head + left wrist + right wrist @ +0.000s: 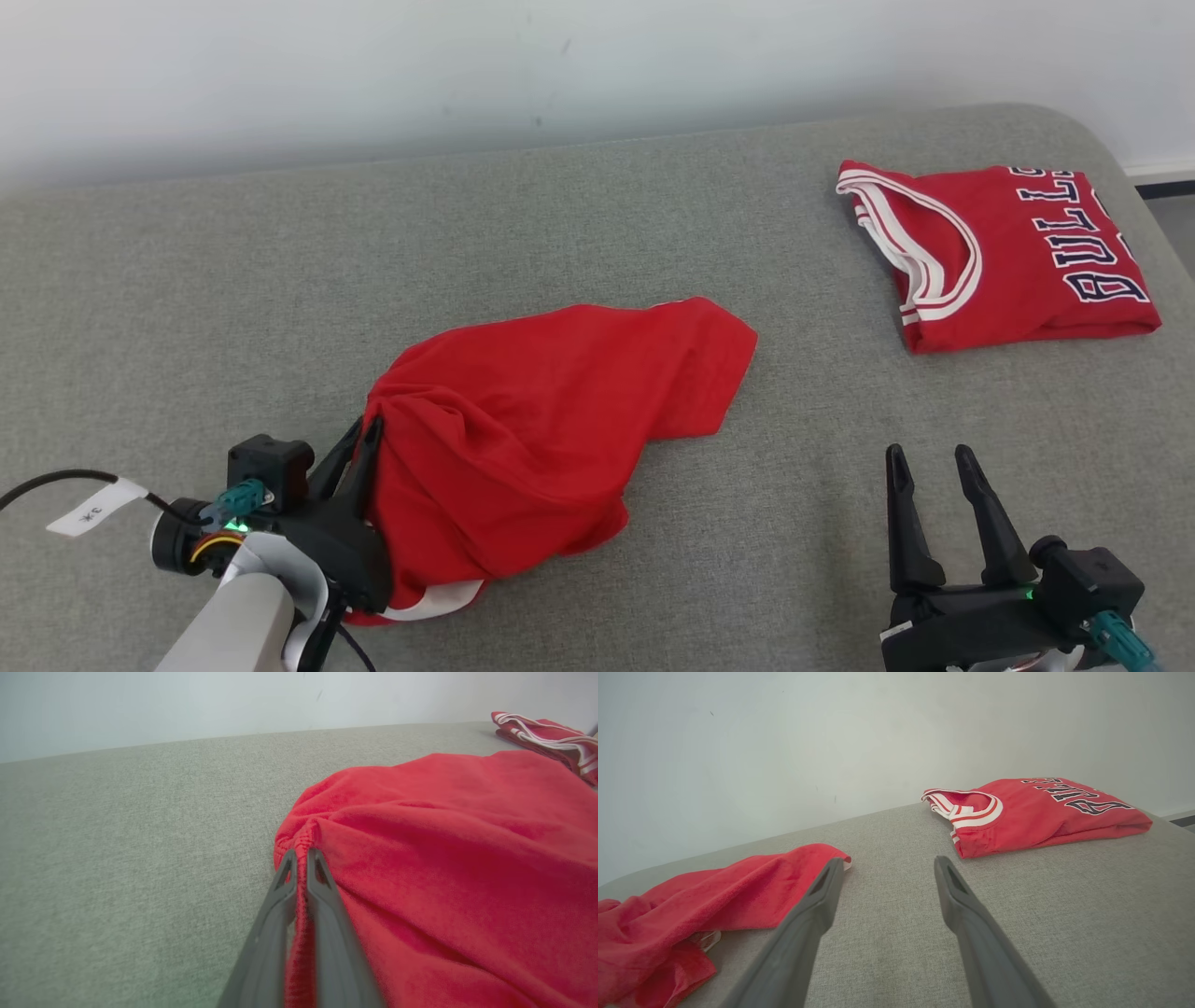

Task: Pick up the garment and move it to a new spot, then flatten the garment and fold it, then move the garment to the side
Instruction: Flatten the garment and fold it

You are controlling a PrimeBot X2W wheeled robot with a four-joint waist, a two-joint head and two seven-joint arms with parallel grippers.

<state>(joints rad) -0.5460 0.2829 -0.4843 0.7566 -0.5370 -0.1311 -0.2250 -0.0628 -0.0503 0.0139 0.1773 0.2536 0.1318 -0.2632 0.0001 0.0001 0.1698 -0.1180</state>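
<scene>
A crumpled red garment [532, 420] lies in a loose heap on the grey fabric-covered counter [280, 299], left of the middle and towards the near edge in the head view, with a strip of white trim showing at its nearest end. The left hand [364, 427] lies low at the heap's left side with its two dark fingers pressed nearly together; in the left wrist view a gathered fold of the garment [444, 858] is pinched between them, the cloth puckering just past the tips of the hand [302, 853]. The right hand [930, 455] sits at the lower right, well apart from the heap, its fingers spread wide and holding nothing; in its own wrist view the hand [888, 861] has bare grey counter between the fingers, with the garment [691, 891] off to the left. A second red garment, a folded jersey [1008, 261] with white-striped trim and dark lettering, rests flat at the far right corner of the counter, and a pale wall [467, 65] rises behind it all
</scene>
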